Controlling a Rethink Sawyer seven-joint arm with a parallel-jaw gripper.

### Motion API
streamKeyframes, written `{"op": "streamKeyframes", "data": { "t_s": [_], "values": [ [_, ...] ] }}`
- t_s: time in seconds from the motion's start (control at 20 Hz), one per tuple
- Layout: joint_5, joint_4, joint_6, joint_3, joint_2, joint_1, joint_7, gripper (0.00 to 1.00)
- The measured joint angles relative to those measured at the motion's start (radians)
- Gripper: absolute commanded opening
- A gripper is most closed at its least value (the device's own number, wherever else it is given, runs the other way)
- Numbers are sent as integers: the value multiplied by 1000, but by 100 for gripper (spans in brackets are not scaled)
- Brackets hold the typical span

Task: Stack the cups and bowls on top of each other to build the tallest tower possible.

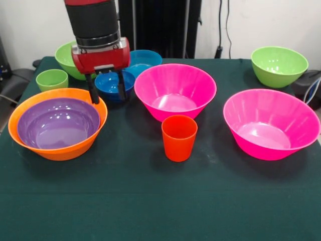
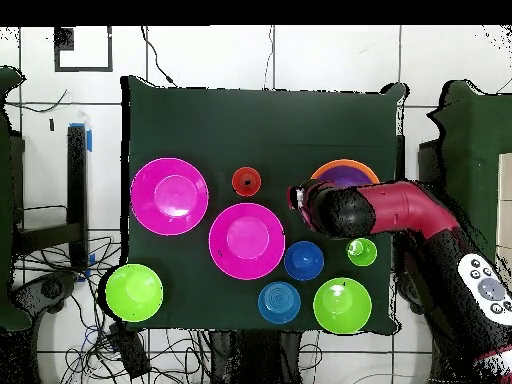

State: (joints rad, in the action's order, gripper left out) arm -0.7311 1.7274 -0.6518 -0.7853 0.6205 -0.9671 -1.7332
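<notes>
In the front view the claw (image 1: 107,89) hangs released and empty, its two dark fingers (image 1: 94,90) spread apart. They stand above and just to the right of the orange bowl (image 1: 60,150), which holds the purple bowl (image 1: 57,125) nested inside; that pair at the left is the only start of the tower. Just behind the claw sits the dark blue bowl (image 1: 111,82). It looks like the likely next pick. To take it well, one finger should drop inside the rim and one outside, clear of the orange rim close by, and close square on the wall.

Counted here: two pink bowls, one in the middle (image 1: 175,90) and one at the right (image 1: 271,123); two green bowls, far left (image 1: 67,57) and far right (image 1: 279,65); one light blue bowl (image 1: 145,59); the orange-red cup (image 1: 179,136) near the middle; the light green cup (image 1: 52,79) at the left.

From overhead the tabletop (image 2: 200,110) carries the same ten pieces, all separate save the nested pair, and the arm (image 2: 400,212) covers part of that pair.
</notes>
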Motion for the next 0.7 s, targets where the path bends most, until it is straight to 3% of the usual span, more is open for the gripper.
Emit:
{"op": "streamKeyframes", "data": {
  "t_s": [0.7],
  "values": [
    [-42,-11,54,36,-91,26,0,100]
  ]
}}
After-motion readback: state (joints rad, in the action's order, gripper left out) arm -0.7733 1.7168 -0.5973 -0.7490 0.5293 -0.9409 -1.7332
